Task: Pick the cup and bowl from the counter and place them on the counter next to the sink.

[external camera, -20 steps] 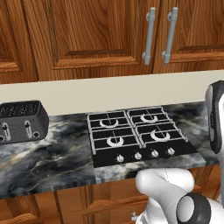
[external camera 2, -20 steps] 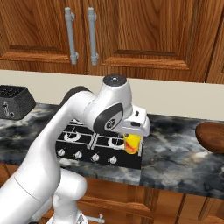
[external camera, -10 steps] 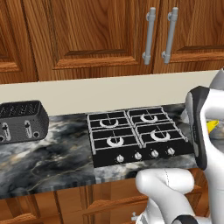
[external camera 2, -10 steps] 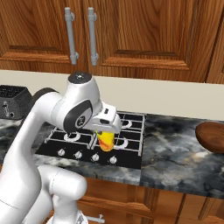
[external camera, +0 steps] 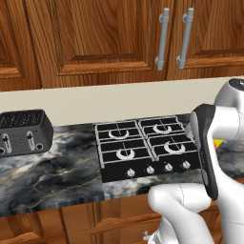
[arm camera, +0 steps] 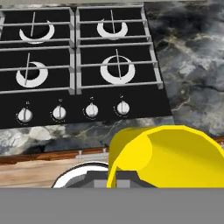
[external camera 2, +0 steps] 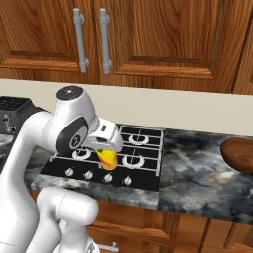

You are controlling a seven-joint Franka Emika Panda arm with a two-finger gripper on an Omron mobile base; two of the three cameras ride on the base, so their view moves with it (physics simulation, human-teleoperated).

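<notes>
Counter (external camera 2: 207, 185): dark veined marble under wooden wall cabinets (external camera 2: 163, 39), carrying a black four-burner gas stove (external camera 2: 116, 155) and, at far left, a black toaster (external camera: 21, 131). No sink within the framed area.

Arm: swung leftward across the right base view over the last second, from above the stove's right edge to above its front left burners; scene behind unchanged, so base stationary and motion confined to the arm. Judged as transport under way, first of two deliveries, destination beside the sink not yet reached.

Pose: upper links rising from the lower left of the right base view, elbow high, wrist folded forward and down, hand tilted over the knob row.

Bowl (external camera 2: 239, 154): reddish-brown, resting on the counter at the right edge, well apart from the stove, untouched.

Gripper (external camera 2: 107, 154): clenched on the cup, carried clear of the surface.

Cup (external camera 2: 107, 159): bright yellow, tilted, hanging below the hand above the stove front; yellow sliver also visible past the forearm in the left base view (external camera: 218, 143); large in the hand view (arm camera: 168, 155), over the counter's front edge.
</notes>
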